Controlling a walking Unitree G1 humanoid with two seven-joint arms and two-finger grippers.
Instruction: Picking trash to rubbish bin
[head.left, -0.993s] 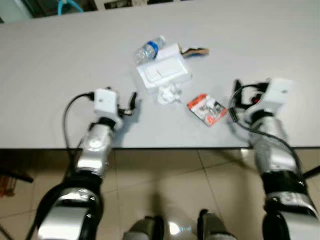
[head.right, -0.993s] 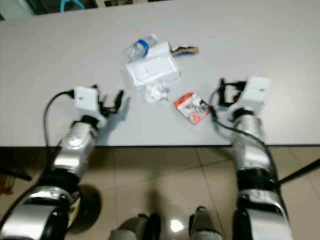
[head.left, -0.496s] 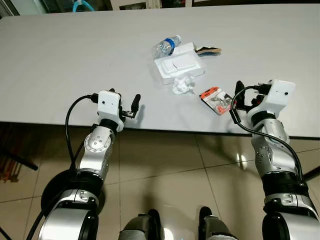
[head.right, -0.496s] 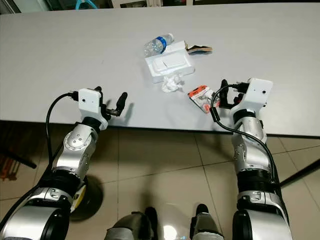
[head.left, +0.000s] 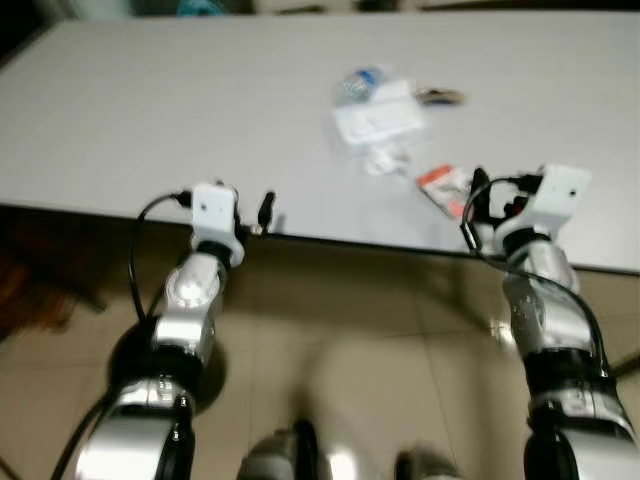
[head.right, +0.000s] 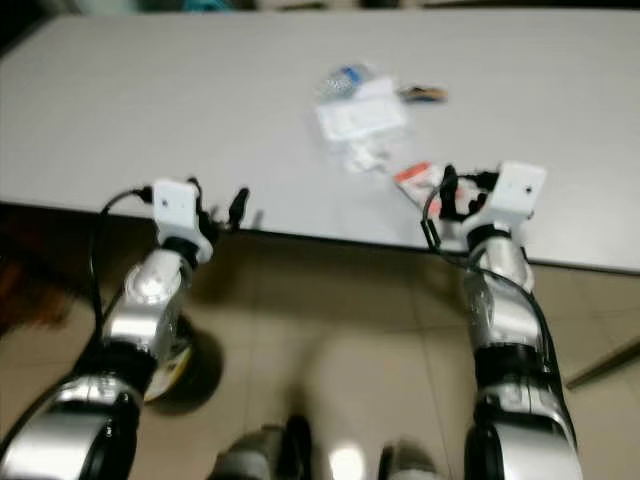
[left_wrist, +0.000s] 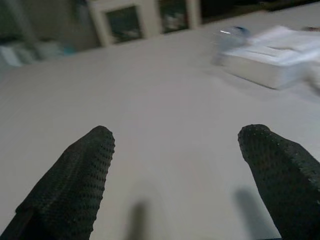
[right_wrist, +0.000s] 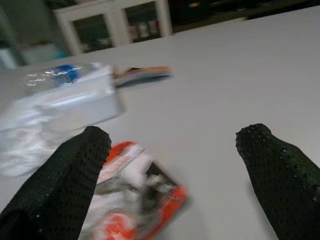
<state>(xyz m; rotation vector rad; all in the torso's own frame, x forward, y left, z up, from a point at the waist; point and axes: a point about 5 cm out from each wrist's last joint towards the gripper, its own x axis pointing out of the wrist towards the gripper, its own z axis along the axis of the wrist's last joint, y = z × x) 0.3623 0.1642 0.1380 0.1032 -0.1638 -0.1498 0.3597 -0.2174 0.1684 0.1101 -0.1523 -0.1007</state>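
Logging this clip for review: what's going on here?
The robot stands at a grey table with trash on it: a plastic bottle, a white foam box, a crumpled tissue and a red wrapper. Both grippers are open and hold nothing. The right gripper is at the wrapper; the left gripper hovers over bare tabletop near the edge.

Wide grey table (head.left: 180, 110) over glossy beige floor tiles (head.left: 400, 350); glass-fronted white cabinet (right_wrist: 120, 22) behind.
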